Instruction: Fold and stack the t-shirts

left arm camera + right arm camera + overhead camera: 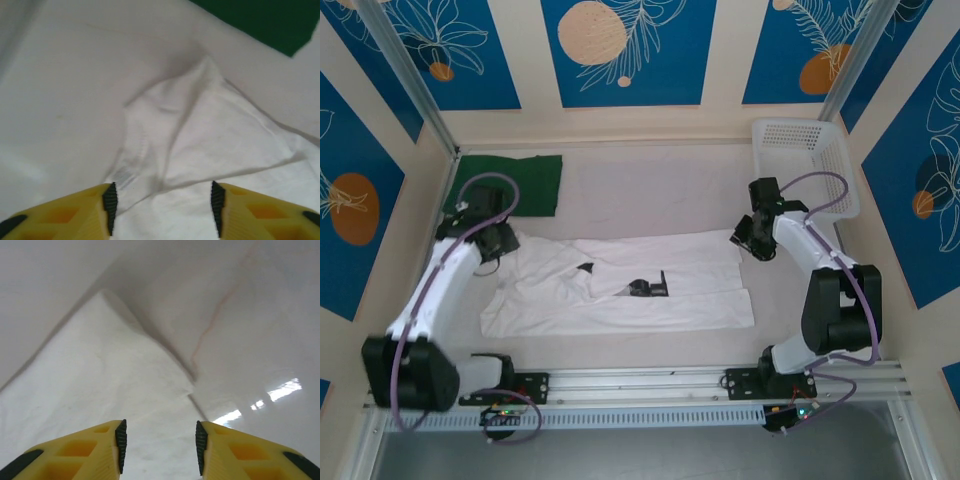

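Across the middle of the pale grey table [660,190], spread out and creased, a white cloth t-shirt with small black printed marks [620,290]. In the far left corner, apart from it, a plain dark green cloth t-shirt [515,182]. In the far right corner, a white plastic mesh basket [800,145]. Over the white shirt's left end, the left gripper [496,250], jaws parted above a raised peak of cloth, clamping nothing. At its right end, the right gripper [744,238], jaws likewise parted over a corner, gripping nothing.

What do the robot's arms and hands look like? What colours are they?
The left arm and right arm are chunky white tubes with black joints, each trailing a looping purple cable. The left hand and right hand each have two yellow plastic fingers with hollow pockets and black ribbed pads.
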Controlling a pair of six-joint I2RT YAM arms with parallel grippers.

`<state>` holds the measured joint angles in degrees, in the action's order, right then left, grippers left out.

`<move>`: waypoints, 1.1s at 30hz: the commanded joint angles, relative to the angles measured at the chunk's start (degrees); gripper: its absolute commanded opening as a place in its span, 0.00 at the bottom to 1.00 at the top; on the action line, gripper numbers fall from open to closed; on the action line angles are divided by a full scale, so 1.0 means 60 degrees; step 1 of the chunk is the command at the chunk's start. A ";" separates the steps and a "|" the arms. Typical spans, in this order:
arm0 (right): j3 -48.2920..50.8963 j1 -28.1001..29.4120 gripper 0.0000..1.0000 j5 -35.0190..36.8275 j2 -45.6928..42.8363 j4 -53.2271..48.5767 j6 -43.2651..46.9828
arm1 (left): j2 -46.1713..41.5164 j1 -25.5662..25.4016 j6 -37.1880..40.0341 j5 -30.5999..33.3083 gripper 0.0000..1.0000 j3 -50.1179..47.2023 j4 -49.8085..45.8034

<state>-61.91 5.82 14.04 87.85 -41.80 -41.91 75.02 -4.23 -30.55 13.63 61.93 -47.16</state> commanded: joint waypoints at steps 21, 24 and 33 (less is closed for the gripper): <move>-0.4563 0.1195 0.39 -0.0656 0.5330 -0.1344 0.0233 | 0.6215 0.1155 0.1763 -0.2994 0.53 0.3821 -0.0174; -0.4542 0.1161 0.38 -0.0631 0.5421 -0.1339 0.0181 | 0.6456 0.1159 0.1837 -0.3053 0.46 0.3960 -0.0209; -0.4522 0.0825 0.38 -0.0677 0.5769 -0.1584 -0.0190 | 0.6305 0.1367 0.2160 -0.2722 0.00 0.3700 0.0227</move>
<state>-88.62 11.88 10.33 120.18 -48.58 -41.25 113.36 2.63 -19.05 -2.90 84.38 -46.87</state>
